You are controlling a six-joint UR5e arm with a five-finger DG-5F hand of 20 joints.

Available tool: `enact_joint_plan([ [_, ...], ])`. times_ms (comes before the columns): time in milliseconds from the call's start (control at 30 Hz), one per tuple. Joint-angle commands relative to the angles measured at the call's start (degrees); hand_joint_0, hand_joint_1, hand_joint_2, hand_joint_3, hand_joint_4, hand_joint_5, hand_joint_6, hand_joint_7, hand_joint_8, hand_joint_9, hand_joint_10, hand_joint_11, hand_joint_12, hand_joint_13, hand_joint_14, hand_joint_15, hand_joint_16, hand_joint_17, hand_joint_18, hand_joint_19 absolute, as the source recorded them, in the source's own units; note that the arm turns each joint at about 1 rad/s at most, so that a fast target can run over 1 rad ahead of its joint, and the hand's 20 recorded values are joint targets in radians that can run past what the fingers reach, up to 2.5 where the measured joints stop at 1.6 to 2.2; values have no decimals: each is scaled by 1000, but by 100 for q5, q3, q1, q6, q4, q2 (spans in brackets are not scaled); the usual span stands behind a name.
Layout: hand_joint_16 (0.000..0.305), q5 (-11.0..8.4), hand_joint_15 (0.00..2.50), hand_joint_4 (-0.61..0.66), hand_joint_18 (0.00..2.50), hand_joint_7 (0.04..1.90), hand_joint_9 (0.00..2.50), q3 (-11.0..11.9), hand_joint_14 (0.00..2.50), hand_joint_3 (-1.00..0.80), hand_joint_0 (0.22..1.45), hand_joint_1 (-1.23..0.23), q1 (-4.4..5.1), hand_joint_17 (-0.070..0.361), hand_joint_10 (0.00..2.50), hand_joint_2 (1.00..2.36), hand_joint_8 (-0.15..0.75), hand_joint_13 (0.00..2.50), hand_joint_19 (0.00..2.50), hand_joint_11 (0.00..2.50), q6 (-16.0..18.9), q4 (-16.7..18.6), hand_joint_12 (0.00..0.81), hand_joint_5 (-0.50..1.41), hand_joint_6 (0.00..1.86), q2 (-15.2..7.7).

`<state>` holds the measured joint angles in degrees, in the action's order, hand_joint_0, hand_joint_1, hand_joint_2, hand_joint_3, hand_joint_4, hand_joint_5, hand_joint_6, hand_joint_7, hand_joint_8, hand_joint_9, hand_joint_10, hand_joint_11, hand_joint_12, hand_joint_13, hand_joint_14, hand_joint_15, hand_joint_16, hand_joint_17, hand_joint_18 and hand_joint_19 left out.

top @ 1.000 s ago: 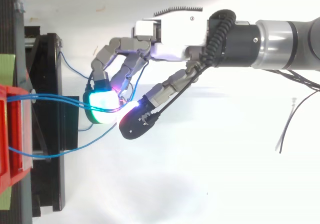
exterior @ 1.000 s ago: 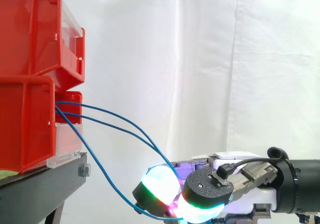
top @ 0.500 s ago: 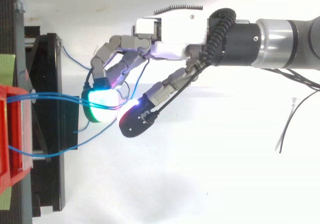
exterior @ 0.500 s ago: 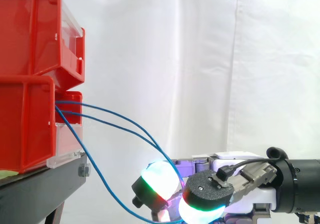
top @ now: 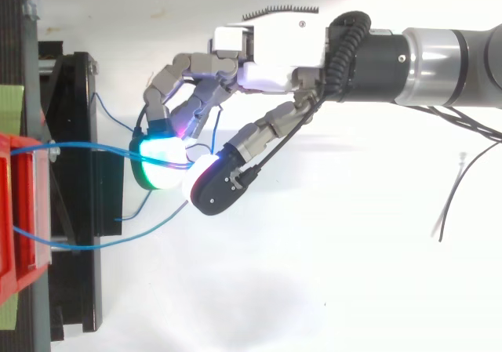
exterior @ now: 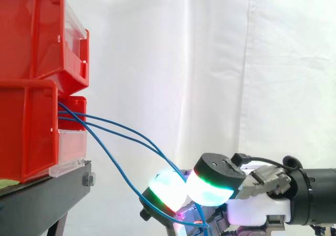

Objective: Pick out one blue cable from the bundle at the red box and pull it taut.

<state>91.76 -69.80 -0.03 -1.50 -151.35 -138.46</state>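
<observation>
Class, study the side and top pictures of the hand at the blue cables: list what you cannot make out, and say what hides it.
Side view: where the blue cables start, hidden inside the red bin.
Side view: the underside of the hand, cut off by the bottom edge.
Top view: how many cables the fingers pinch, covered by their glowing pads.
</observation>
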Motion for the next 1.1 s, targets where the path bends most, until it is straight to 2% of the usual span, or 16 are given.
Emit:
enact_joint_plan([
  [0,50,0,409,16,656,802,920,1,17,-500,566,-749,3,113,28,1000,190,703,595,784,1,0,377,-208,916,-5],
  [333,58,0,424,49,722,753,985,1,20,-500,482,-577,-6,129,26,1000,220,774,631,764,1,-18,417,-200,878,4],
  [500,54,9,435,8,700,834,1021,1,18,-500,551,-506,-6,122,28,1000,213,783,670,754,1,-26,398,-186,852,4],
  [633,53,9,451,-8,689,859,1029,1,19,-459,633,-600,-6,119,26,1003,209,796,680,758,1,-26,393,-183,859,4],
  [833,54,0,451,-1,705,896,999,28,20,-250,645,-704,3,121,29,1017,225,803,679,759,1,-26,399,-189,871,-5],
  [967,54,0,463,-59,710,888,991,19,19,-87,649,-739,11,122,26,1024,238,813,677,789,1,-26,401,-196,920,4],
  [1067,54,0,465,-82,717,903,987,28,21,-46,659,-753,20,123,28,1023,243,820,676,792,1,-26,400,-197,931,4],
])
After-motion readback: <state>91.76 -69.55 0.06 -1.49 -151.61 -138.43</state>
